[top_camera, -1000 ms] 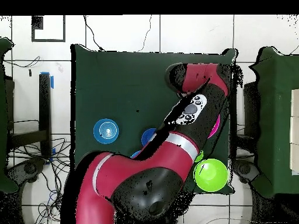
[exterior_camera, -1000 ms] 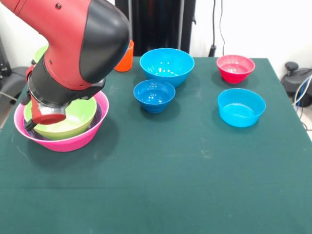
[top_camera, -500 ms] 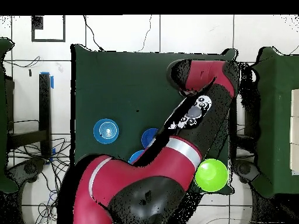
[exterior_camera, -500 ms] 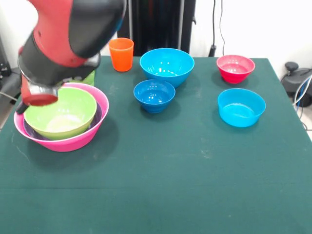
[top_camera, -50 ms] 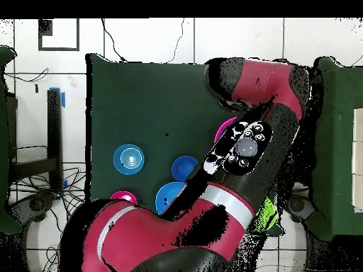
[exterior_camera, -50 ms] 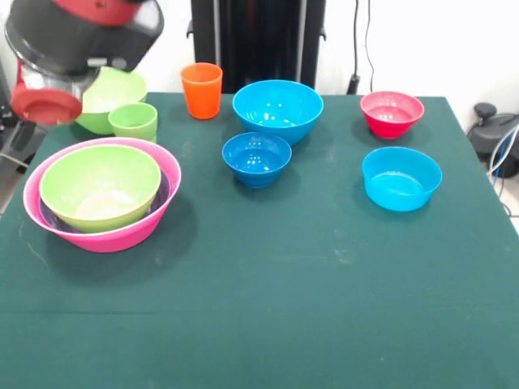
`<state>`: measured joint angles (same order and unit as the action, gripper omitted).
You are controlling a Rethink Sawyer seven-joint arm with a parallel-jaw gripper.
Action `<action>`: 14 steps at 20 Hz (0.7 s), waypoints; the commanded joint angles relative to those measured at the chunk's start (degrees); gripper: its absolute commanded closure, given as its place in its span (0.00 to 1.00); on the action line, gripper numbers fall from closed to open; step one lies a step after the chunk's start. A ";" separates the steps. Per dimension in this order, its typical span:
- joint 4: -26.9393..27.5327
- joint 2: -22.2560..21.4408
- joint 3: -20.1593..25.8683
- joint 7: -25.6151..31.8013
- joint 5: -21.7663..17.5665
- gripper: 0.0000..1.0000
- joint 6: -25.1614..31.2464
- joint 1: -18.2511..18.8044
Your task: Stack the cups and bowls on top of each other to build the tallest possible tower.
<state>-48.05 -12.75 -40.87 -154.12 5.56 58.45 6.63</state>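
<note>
Three bowls nested: lime bowl [exterior_camera, -50 ms: 99, 186], purple, pink bowl [exterior_camera, -50 ms: 105, 235]. The gripper is empty, but we cannot tell whether it is open or closed. Stacking the orange cup [exterior_camera, -50 ms: 201, 90] off-centre risks toppling.

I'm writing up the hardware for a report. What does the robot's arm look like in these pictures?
The arm has glossy red rounded shells with black sections between them. From above, a silver band rings one joint, and a black oval panel with a grey round button and small white buttons sits on one link. In front, its end shows a red round cap.

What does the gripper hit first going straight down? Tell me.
Probably the rim of the pink bowl, or the lime green bowl nested in it; the gripper hangs above them, depth unclear.
</note>
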 commanded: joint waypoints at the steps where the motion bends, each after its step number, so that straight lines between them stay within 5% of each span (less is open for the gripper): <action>1: -8.47 -4.10 13.54 -0.19 5.99 0.00 0.98 -0.36; 14: -12.19 -5.08 20.59 -1.68 12.42 0.00 -6.35 0.16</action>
<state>-52.92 -18.91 -31.63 -154.12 15.49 56.11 6.69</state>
